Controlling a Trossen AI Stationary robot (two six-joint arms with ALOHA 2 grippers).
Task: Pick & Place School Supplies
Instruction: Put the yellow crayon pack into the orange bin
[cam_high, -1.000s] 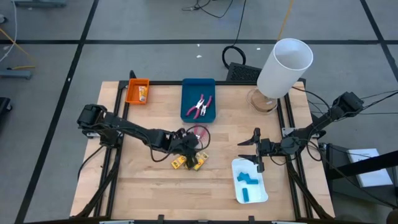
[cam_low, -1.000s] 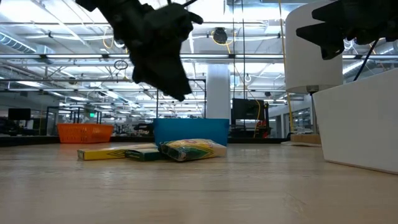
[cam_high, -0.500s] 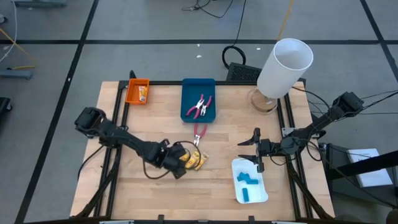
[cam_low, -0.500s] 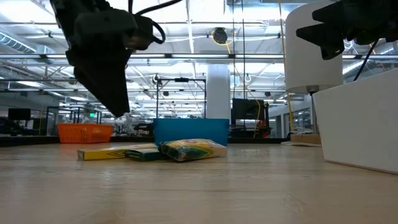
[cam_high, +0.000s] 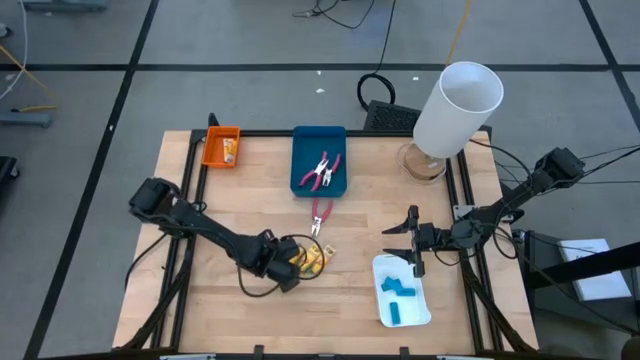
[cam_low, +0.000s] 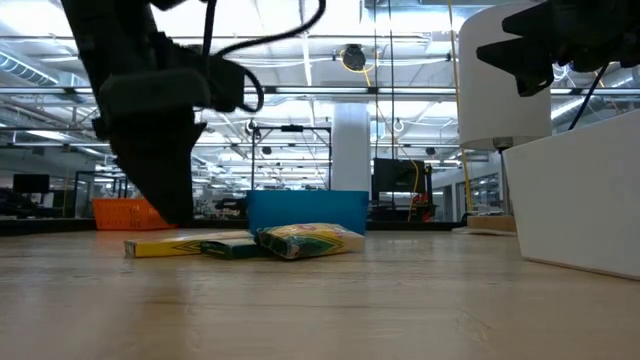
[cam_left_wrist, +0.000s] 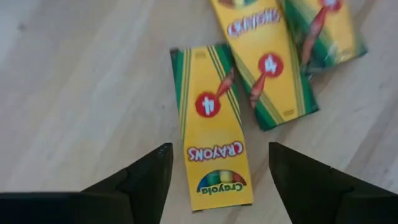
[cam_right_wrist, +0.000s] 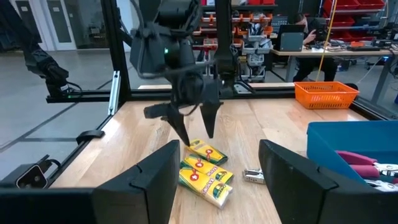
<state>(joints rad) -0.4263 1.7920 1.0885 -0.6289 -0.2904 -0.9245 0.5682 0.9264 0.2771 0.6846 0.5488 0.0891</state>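
Three yellow crayon boxes (cam_left_wrist: 214, 149) lie flat in a cluster on the table (cam_high: 308, 260), also in the low view (cam_low: 240, 243). My left gripper (cam_left_wrist: 219, 158) is open and low over them (cam_high: 283, 262); its fingers stand on either side of the nearest box without touching it. Red-handled pliers (cam_high: 318, 213) lie on the wood, and two more pairs rest in the blue tray (cam_high: 320, 170). Light-blue blocks (cam_high: 398, 290) lie in the white tray (cam_high: 420, 312). My right gripper (cam_high: 408, 242) hangs open, above the white tray's far end.
An orange tray (cam_high: 220, 146) with one crayon box sits at the far left corner. A tall white cylinder (cam_high: 455, 108) stands at the far right corner. Bare wood lies along the near edge (cam_high: 260, 320). A person sits in the room beyond (cam_right_wrist: 305, 43).
My left gripper has moved from over the loose pliers toward the table's near and left edges and come down, ending low over the crayon boxes. The pliers now show uncovered on the wood. The boxes have not moved.
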